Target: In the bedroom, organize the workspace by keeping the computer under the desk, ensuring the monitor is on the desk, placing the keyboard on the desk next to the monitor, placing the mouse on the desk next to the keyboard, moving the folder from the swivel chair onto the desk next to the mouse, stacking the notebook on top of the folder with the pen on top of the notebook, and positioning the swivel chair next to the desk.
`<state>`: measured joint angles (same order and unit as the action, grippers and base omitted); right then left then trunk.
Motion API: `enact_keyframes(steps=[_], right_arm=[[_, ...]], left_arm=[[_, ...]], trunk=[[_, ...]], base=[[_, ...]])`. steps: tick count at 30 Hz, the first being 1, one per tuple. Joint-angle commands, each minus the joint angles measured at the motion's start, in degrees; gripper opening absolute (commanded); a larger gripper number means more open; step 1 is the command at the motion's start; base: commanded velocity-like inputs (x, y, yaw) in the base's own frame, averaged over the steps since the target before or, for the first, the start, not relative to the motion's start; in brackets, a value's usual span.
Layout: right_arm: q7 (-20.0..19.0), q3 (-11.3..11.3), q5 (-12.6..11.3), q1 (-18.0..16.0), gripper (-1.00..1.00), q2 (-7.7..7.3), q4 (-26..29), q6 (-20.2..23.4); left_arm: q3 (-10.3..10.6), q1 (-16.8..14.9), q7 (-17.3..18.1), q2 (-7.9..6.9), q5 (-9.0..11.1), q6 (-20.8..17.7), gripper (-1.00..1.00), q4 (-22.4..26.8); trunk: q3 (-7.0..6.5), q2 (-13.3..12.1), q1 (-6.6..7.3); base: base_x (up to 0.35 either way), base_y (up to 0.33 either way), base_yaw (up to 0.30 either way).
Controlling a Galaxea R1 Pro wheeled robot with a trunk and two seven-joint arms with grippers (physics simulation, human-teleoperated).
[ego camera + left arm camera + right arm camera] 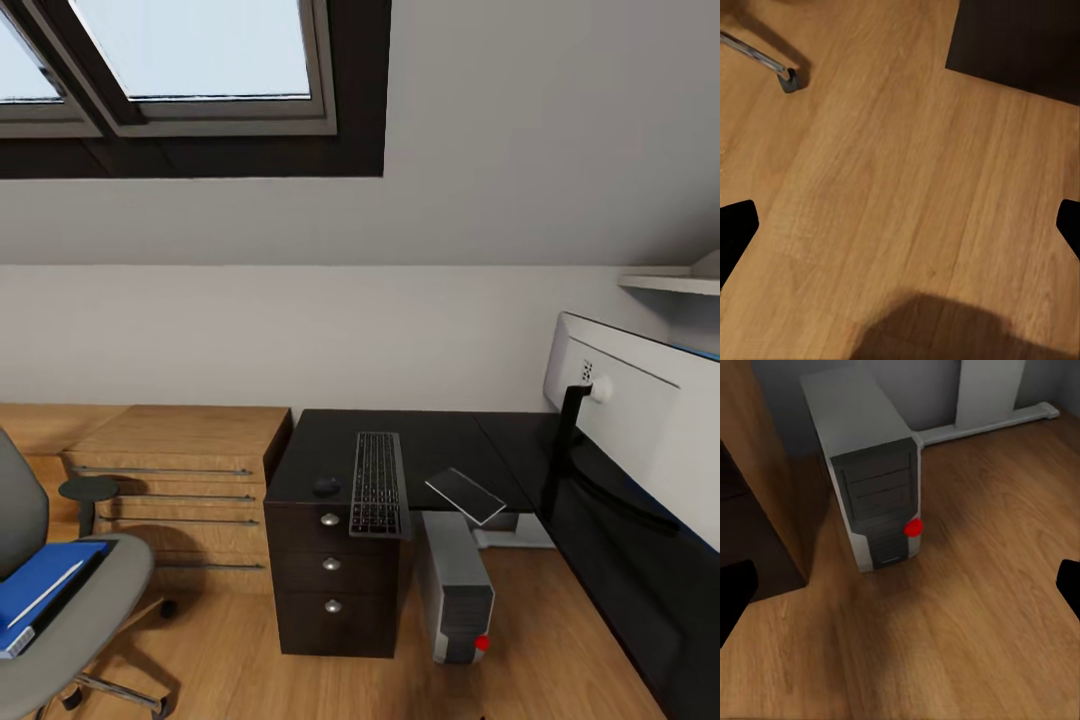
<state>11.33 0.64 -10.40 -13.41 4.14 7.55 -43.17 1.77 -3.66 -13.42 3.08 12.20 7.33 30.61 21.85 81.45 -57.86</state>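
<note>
The black desk [440,440] carries the keyboard [380,483], a dark mouse [326,486] beside it, the dark grey notebook [465,495] and the monitor [640,420], seen from its white back. Below stands the grey computer [455,585] [870,472]. The swivel chair [90,600] at the near left holds the blue folder [45,585]. A thin pale line crosses the folder; I cannot tell if it is the pen. My left gripper [900,225] hangs open over bare floor. My right gripper [900,592] is open above the floor in front of the computer.
Light wooden low cabinets [180,470] stand left of the dark drawer unit [333,575] [1020,37]. A chair castor [789,79] rests on the wooden floor. A white desk leg [990,390] stands behind the computer. A skylight [190,50] and a wall shelf [670,283] sit above.
</note>
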Motion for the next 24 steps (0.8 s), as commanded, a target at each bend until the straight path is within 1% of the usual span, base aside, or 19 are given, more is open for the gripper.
enact_keyframes(steps=[1,3,8,18,24], right_arm=[[0.07,0.01,0.06,-0.04,1.0,0.01,-0.03,-0.16],[0.1,-0.1,0.61,-0.03,1.0,0.05,-0.07,-0.16],[0.1,-0.11,0.64,-0.03,1.0,0.01,-0.06,-0.16],[0.1,-0.11,0.64,-0.03,1.0,0.0,-0.07,-0.16],[0.1,-0.04,0.58,-0.03,1.0,0.0,-0.07,-0.16]], left_arm=[[0.17,-0.03,-0.28,-0.01,0.51,0.75,1.0,-0.02],[0.15,-0.03,-0.4,0.0,0.69,3.65,1.0,-0.08],[0.21,-0.03,-0.04,0.0,0.59,3.73,1.0,-0.11],[0.29,-0.03,0.14,0.0,0.51,3.74,1.0,-0.54],[0.33,-0.03,0.15,0.0,0.42,3.82,1.0,-1.1]], trunk=[[-0.12,-0.38,0.23],[-0.48,-1.18,0.67],[-1.37,-3.19,1.77],[-2.85,-7.2,3.96],[-3.83,-9.6,5.28]], base=[[0.0,0.0,0.0],[0.0,0.0,0.0],[0.0,0.0,0.045],[0.0,0.0,0.174],[0.0,0.0,0.049]])
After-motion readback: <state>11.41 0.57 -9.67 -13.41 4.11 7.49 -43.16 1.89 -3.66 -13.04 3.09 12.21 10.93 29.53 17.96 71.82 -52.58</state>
